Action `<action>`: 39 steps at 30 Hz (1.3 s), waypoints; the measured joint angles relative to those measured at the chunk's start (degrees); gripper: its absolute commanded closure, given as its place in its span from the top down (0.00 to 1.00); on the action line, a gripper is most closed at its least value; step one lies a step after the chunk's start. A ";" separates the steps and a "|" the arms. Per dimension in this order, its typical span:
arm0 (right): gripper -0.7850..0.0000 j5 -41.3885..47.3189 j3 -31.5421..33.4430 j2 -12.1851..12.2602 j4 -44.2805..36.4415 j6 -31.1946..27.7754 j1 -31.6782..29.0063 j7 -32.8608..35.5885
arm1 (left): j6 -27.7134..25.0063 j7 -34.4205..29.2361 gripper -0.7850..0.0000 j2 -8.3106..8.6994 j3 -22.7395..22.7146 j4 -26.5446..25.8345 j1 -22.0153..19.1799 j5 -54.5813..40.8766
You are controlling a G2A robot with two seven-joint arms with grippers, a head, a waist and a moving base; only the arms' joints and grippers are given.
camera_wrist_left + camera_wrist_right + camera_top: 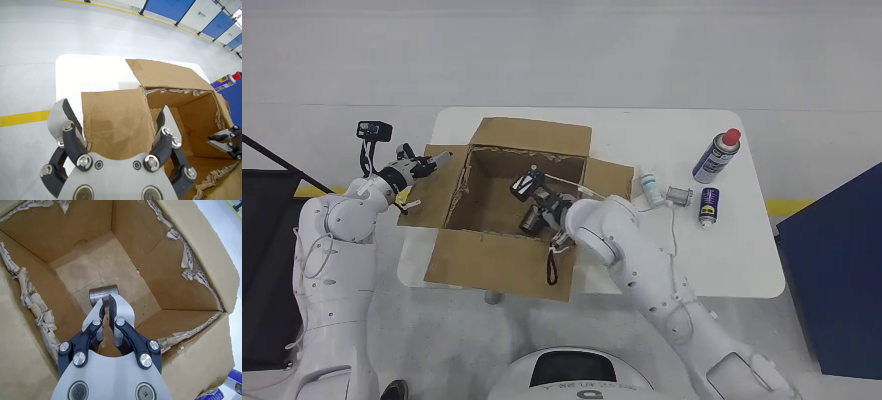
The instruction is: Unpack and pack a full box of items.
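Inside the cardboard box (56, 228), on its floor, lies one short metal cylinder (103, 294) on its side. It looks like the only item left in there. Right gripper (107, 300) hangs inside the box above the cylinder, not touching it as far as I can tell. Its fingers are drawn almost together with a thin gap and pinch nothing.

Left gripper (115, 106) sits over the box's outer side flap (117, 123), fingers spread wide and holding nothing.

On the table (722, 260), to the robot's right of the box and clear of it:
- tall spray can (716, 155) with red cap, upright
- small white bottle (650, 187)
- second metal piece (679, 196), just beside the bottle
- small blue can (709, 206)

Judgement: four items out, one in. Either unpacking is nearly finished, with the cylinder last, or packing has only begun with the cylinder first. These views do not settle which. If unpacking, what remains is lifting the cylinder out and then the whole repack. All four flaps are open, edges torn and ragged.
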 measured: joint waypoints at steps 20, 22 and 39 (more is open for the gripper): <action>0.90 15.62 -14.53 -8.07 35.03 -3.35 21.29 -2.86 | 0.00 0.00 1.00 0.00 0.00 0.00 0.00 0.00; 0.91 16.36 -15.86 -9.16 38.70 -3.82 22.80 -5.14 | 0.00 0.00 1.00 0.00 0.00 0.00 0.00 0.00; 0.00 20.16 -22.22 -17.23 59.00 -4.21 30.29 -11.09 | 0.00 0.00 1.00 0.00 0.00 0.00 0.00 0.00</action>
